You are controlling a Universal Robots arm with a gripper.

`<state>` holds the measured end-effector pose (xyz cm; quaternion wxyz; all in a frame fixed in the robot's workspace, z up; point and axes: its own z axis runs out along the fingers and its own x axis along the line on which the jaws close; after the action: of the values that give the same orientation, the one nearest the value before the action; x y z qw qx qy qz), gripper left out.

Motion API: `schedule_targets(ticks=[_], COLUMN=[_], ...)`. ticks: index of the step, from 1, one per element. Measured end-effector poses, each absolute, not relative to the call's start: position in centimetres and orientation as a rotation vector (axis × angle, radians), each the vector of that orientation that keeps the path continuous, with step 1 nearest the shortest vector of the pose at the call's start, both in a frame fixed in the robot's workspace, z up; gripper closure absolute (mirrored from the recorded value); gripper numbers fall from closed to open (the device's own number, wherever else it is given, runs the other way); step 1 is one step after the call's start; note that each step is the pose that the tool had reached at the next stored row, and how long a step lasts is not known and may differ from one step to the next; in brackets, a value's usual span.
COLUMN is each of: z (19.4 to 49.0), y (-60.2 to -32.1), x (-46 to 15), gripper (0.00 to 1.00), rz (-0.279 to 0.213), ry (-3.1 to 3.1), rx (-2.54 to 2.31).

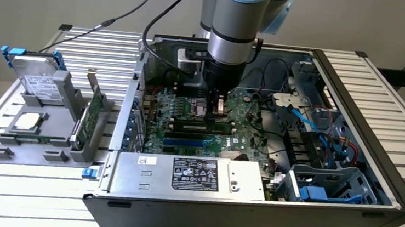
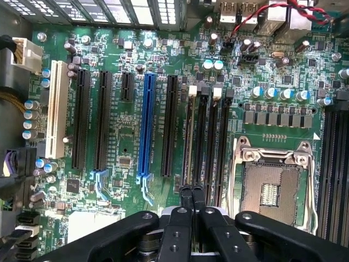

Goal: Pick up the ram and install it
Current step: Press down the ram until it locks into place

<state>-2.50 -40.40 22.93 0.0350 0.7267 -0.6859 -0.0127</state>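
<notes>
Seating of the ram (image 1: 195, 126) appears to be the step in hand. Near the centre of the exterior view, the stick is lying as a thin dark-green strip across the motherboard (image 1: 249, 123), apparently standing in one of the memory slots (image 2: 210, 142) inside the open computer case (image 1: 379, 107). The gripper (image 1: 215, 113) is hanging straight down over the slots, its fingers pinched together with no gap and nothing between them. The tips are sitting just above or on the ram's top edge, and whether they are touching it cannot be told. In the wrist view the closed gripper (image 2: 192, 191) is lining up with the end of the slot row, beside the bare processor socket (image 2: 272, 188).

At the exterior view's left, a grey holder (image 1: 31, 142) is carrying the hard drive (image 1: 40, 80) and the expansion card (image 1: 92, 117).

As a judgement, the next move is calling for straight downward pressure along the slot, keeping the stick upright until the pale end clips (image 2: 192, 90) are latching.
</notes>
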Motion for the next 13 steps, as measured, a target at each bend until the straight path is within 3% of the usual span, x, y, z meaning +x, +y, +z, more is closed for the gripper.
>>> schedule_targets(ticks=[13], z=[22.42], y=[-40.39], x=[-2.5], gripper=[0.9], rz=[-0.032], ry=[-2.105], rx=[2.229])
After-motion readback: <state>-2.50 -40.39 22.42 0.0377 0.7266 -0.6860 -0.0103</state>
